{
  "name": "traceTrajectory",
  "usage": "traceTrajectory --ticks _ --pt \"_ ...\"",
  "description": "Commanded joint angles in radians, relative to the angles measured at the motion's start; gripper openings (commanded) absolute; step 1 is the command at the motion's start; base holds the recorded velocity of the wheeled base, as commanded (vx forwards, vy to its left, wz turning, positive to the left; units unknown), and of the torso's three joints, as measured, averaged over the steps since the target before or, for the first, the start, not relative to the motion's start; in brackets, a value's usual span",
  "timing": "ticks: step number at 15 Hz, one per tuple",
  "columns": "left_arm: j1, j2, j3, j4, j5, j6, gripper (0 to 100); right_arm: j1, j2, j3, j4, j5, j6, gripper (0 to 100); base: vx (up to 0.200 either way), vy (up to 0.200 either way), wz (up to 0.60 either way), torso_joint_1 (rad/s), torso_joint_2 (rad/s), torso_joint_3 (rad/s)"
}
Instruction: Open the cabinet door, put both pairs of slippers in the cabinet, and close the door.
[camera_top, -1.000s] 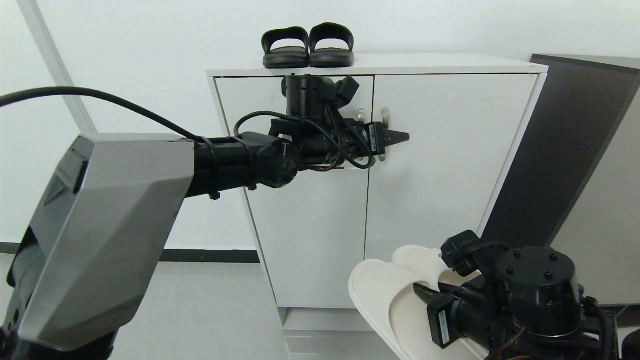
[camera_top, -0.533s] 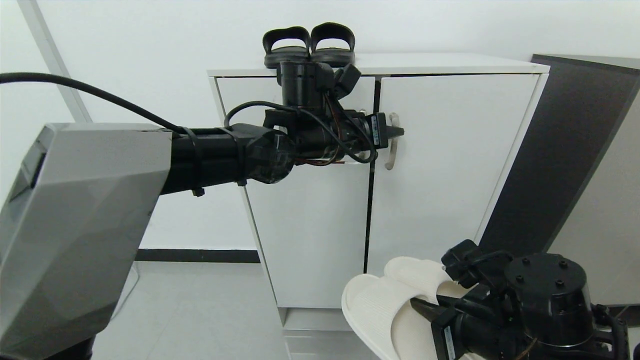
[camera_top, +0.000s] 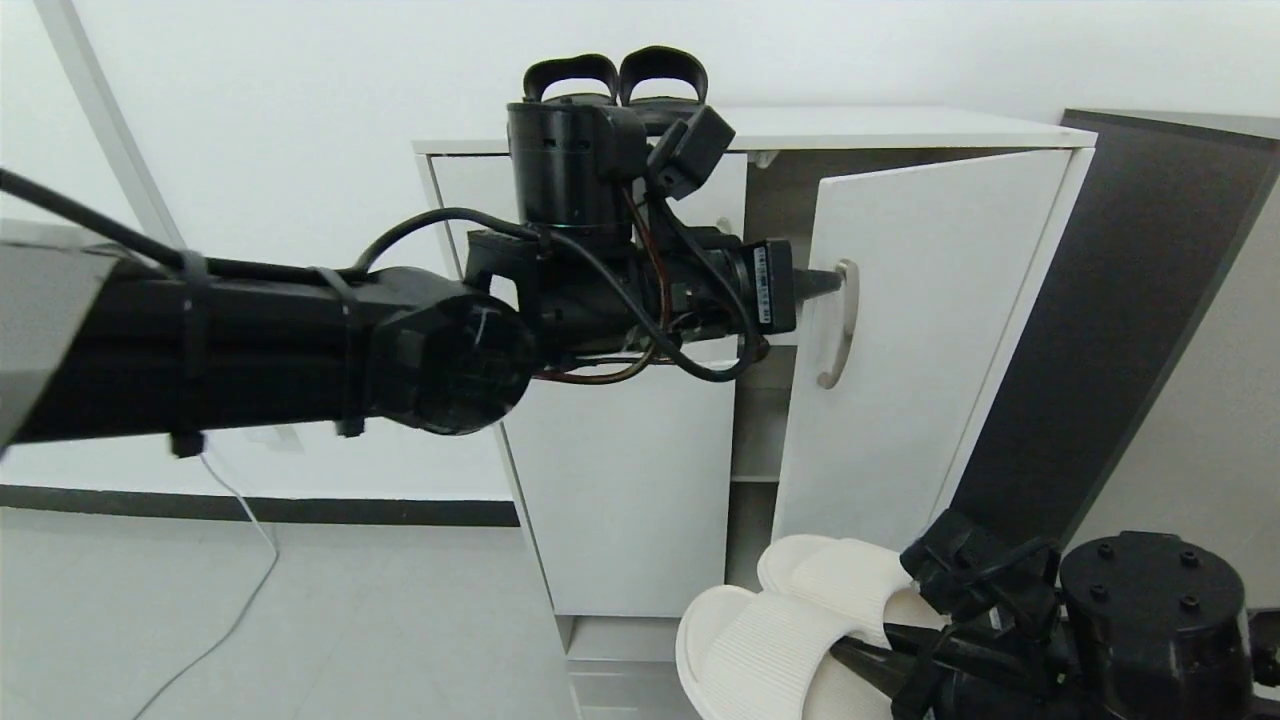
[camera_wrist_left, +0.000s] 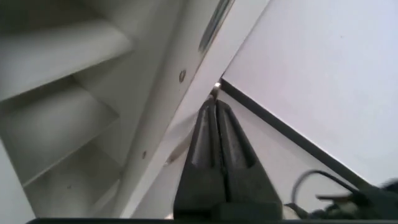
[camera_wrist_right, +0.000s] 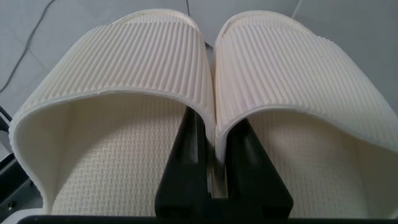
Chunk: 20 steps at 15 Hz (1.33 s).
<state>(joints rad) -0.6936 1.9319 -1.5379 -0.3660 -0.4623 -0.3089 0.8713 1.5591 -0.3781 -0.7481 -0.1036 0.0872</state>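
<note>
Head view: cabinet door ajar; left gripper, fingers pressed together, tip at the handle.
Black slippers: on the cabinet top, 12 o'clock.
White slippers: 5 o'clock, toes toward 10 o'clock, held by the right gripper.
Left wrist view: fingers closed on nothing; shelves inside.
Right wrist view: gripper pinches the pair's touching inner sides, long axes parallel.

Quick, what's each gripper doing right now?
Left gripper: closed, tip at the white cabinet door's curved handle.
Right gripper: closed on the pair of white ribbed slippers.

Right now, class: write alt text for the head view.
The left gripper hooks the handle of the right door, partly open, on a white cabinet. The right gripper holds white slippers below; black slippers sit on top.
</note>
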Motion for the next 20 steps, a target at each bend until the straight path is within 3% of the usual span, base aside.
traceTrajectory --ticks 1,2,5,8,10,16,20 --pt "-0.004 -0.102 0.102 -0.021 0.002 0.002 0 0.005 -0.005 0.001 0.0 0.001 0.0 0 0.0 0.0 0.0 0.0 0.0 0.0" --pt "-0.003 -0.146 0.176 -0.051 0.016 0.002 0 0.015 -0.005 0.002 0.0 0.001 0.0 0 0.0 0.0 0.0 0.0 0.0 0.0" --pt "0.022 -0.123 0.179 -0.094 0.021 -0.002 0 0.045 0.001 0.004 0.001 0.001 0.003 0 0.0 0.0 0.0 0.0 0.0 0.0" --pt "0.025 0.007 0.093 -0.182 0.021 -0.006 0 0.074 0.022 -0.001 0.0 -0.007 0.008 0 0.0 0.0 0.0 0.0 0.0 0.0" --pt "0.025 0.068 0.028 -0.189 0.022 -0.007 0 0.075 0.027 0.001 0.001 -0.007 0.008 0 0.0 0.0 0.0 0.0 0.0 0.0" --pt "-0.018 0.156 -0.12 -0.149 0.024 -0.025 0 0.075 0.039 0.001 0.0 -0.007 0.008 0 0.0 0.0 0.0 0.0 0.0 0.0" --pt "-0.055 0.164 -0.156 -0.107 0.03 -0.025 0 0.087 0.039 0.002 0.003 -0.007 0.008 0 -0.2 0.0 0.0 0.005 0.0 0.004"
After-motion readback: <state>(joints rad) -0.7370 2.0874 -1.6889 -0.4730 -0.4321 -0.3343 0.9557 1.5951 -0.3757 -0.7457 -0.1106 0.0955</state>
